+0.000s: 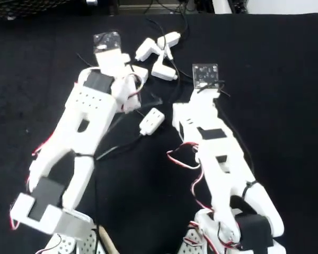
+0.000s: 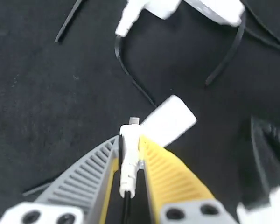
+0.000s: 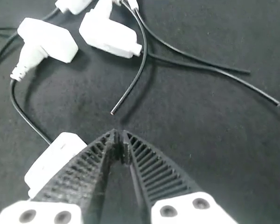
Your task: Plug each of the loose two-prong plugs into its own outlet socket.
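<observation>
In your left wrist view, the left gripper (image 2: pixel 129 140) is clamped on a slim white moulded-plastic plug (image 2: pixel 129 161). The plug is pinched between a grey ribbed finger (image 2: pixel 91 172) and a yellow ribbed finger (image 2: pixel 165 172). A short metal tip pokes out past the fingertips, and a thin black cable (image 2: pixel 126 207) runs back from the plug. Just beyond that tip lies a smooth white rounded-rectangular outlet block (image 2: pixel 170 122), tilted on the matte black cloth table (image 2: pixel 46 93). You cannot tell whether tip and block touch.

In your right wrist view, the right gripper (image 3: pixel 119 140) has its two black ribbed fingers pressed together with nothing between them. The outlet block sits just beside one finger. Farther off lie a chunky white connector with a ribbed strain relief (image 3: pixel 46 42) and a wedge-shaped white connector (image 3: pixel 109 35). The cut end of a loose black wire (image 3: pixel 130 84) curves between them and the fingertips.

In your high view, the glossy white left arm (image 1: pixel 79 127) and right arm (image 1: pixel 217 153) angle over the cloth. The outlet block lies between their tips, and the white connectors are clustered beyond it.
</observation>
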`<action>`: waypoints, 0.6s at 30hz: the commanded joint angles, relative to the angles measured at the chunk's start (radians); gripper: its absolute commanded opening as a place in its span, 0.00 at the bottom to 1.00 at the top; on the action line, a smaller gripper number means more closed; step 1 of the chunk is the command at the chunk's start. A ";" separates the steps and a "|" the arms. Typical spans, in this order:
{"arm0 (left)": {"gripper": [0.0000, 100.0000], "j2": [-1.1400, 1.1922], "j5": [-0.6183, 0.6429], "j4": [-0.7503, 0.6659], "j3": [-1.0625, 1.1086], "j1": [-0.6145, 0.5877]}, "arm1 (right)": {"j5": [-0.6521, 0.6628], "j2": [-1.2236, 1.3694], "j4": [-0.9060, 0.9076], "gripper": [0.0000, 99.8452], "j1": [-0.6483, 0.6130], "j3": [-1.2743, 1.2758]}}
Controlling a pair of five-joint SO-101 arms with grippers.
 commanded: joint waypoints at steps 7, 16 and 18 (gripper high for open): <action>0.03 0.172 0.233 -0.092 -0.183 -0.016 | -0.032 0.016 -0.038 0.02 0.087 -0.031; 0.03 0.358 0.345 -0.147 -0.311 0.035 | -0.078 0.012 -0.040 0.02 0.120 -0.030; 0.03 0.368 0.371 -0.120 -0.329 0.050 | -0.078 0.012 -0.041 0.02 0.141 -0.031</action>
